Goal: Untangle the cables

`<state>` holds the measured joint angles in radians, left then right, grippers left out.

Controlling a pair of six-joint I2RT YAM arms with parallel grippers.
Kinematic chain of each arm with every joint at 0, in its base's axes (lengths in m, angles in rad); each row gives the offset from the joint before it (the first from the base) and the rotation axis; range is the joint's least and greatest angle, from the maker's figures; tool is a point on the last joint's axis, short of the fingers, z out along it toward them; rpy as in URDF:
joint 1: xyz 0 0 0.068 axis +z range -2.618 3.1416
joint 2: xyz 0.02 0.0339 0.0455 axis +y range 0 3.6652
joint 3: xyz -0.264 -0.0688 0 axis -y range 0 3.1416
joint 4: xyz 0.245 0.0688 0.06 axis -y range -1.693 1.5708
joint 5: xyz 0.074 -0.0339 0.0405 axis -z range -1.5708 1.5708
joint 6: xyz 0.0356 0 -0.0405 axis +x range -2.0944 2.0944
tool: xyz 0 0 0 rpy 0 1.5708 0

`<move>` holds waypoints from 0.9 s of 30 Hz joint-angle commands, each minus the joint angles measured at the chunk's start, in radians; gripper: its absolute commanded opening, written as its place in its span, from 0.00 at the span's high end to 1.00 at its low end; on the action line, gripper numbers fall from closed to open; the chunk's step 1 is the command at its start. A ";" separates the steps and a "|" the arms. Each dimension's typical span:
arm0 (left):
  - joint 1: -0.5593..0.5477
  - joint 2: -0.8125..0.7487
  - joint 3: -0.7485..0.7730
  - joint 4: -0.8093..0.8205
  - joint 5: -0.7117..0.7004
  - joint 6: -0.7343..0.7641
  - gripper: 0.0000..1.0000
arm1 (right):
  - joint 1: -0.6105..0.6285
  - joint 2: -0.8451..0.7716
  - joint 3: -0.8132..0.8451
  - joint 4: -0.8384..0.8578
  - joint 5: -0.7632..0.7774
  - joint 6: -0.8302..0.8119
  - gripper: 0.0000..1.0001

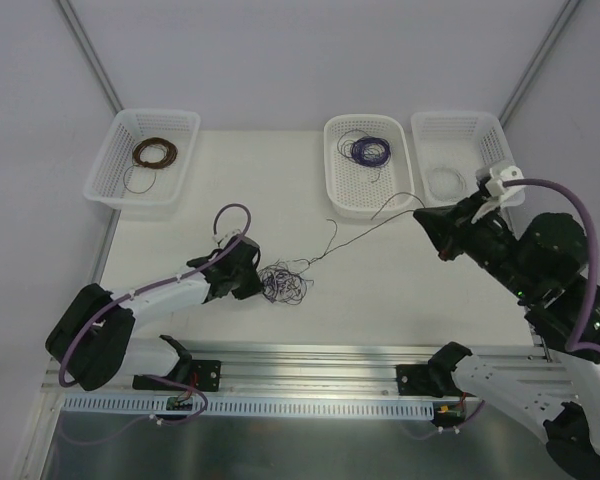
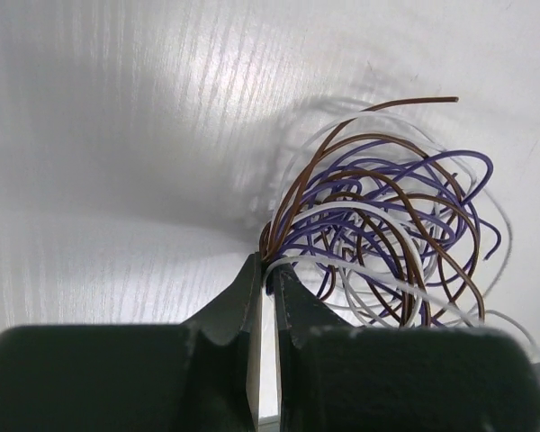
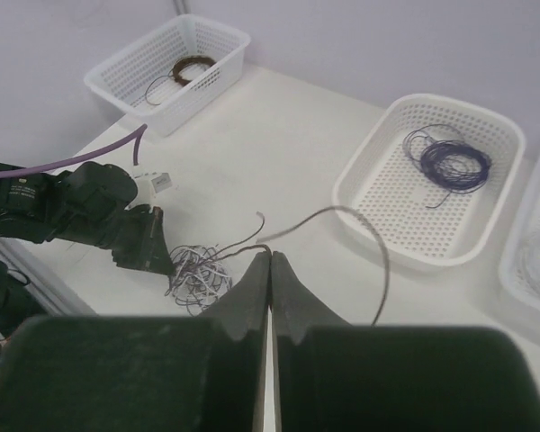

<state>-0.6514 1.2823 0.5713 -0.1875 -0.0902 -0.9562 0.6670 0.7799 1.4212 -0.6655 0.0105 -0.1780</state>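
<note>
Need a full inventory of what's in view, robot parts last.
left basket: 1, white, far left
middle basket: 1, white, far centre
right basket: 1, white, far right, beside the middle one
brown coil: 1, brown, in left basket
purple coil: 1, purple, in middle basket
white coil: 1, whitish, in right basket
tangle: 1, purple, brown and white wires, on table centre-left
strand: 1, dark brown, running from tangle to right pincer
table: 1, white, under everything
rail: 1, silver, near edge
left pincer: 1, black, shut on tangle's edge
right pincer: 1, black, shut on strand
</note>
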 commanded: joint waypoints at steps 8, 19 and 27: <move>0.068 0.025 0.042 -0.063 -0.019 0.036 1.00 | -0.004 -0.117 0.139 -0.003 0.244 -0.097 0.99; 0.102 -0.057 0.050 -0.081 0.024 0.118 1.00 | -0.004 -0.042 -0.001 -0.085 0.122 -0.046 0.99; 0.088 -0.191 0.094 -0.079 0.204 0.286 0.47 | -0.004 0.019 -0.229 0.040 -0.148 0.052 0.99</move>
<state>-0.5568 1.1633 0.6140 -0.2649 0.0196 -0.7616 0.6670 0.7895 1.2263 -0.7029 -0.0090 -0.1829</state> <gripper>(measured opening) 0.461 0.015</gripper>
